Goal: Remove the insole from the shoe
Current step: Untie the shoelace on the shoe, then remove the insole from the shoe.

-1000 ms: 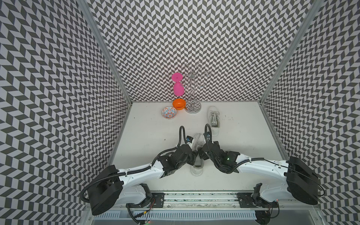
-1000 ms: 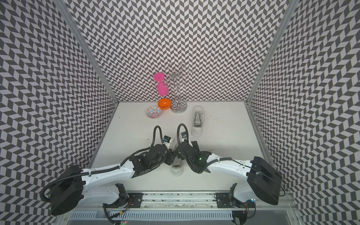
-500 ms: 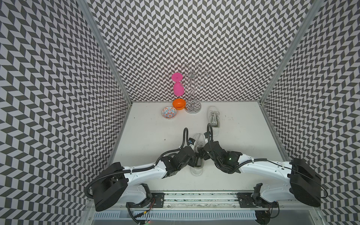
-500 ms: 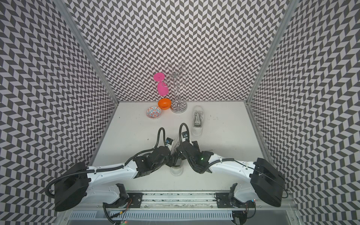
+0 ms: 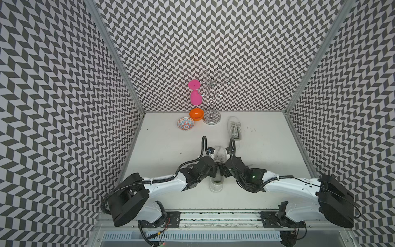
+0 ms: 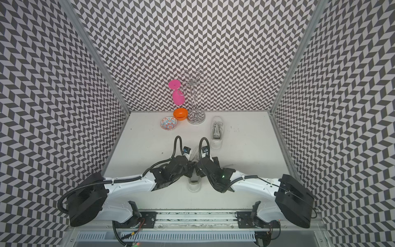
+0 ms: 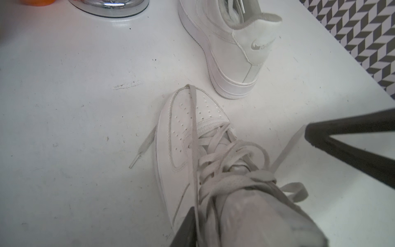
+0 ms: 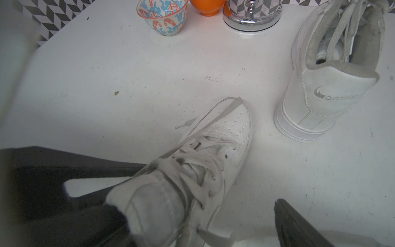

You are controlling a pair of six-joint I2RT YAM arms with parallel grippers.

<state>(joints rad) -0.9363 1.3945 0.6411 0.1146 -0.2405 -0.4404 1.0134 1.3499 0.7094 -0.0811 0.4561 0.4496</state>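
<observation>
Presently the white sneaker [image 5: 216, 188] is found near the front edge of the table [image 5: 171, 149], toe toward the back wall. The insole [image 5: 217, 181] is judged not yet out, only its heel end being glimpsed in the opening. The left gripper [image 5: 214, 174] is set against the padded tongue [image 7: 256, 213]. One finger [image 7: 183, 231] is seen and the other is hidden, so a grip cannot be confirmed. The right gripper [image 5: 222, 172] is spread wide beside the collar, empty.

Risks noted:
- The tongue may be lost if pinched shallowly.
- The whole shoe may be lifted, since nothing pins it.
- The loose laces [image 7: 213, 162] may be snagged.
- The fingers may be knocked together in the crowded opening.
</observation>
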